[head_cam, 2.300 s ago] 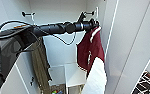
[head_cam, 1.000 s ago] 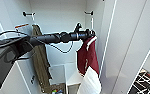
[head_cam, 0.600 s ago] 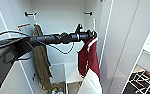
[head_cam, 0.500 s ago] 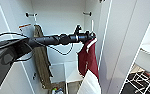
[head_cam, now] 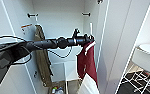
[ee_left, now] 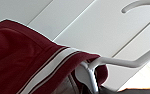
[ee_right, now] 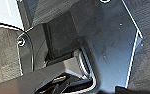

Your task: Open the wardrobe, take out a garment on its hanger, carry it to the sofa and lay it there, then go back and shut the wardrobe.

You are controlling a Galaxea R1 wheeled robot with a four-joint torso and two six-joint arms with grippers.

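Currently left gripper (head_cam: 91, 40) fingers clamped on hanger (ee_left: 121, 62) with garment (head_cam: 87, 62), inside open wardrobe (head_cam: 116, 37); withdraw level, clearing door edge; right fingers: cannot tell.

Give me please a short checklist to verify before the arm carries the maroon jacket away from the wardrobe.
1. Wardrobe door open: ok.
2. Jacket hangs from the left hand: ok.
3. White hanger sits inside the jacket collar: ok.
4. Hanger hook free of any rail, seen in the left wrist view: ok.
5. Firmness of the hand's hold on the hanger: cannot tell.
6. Olive-brown garment apart from the jacket: ok.
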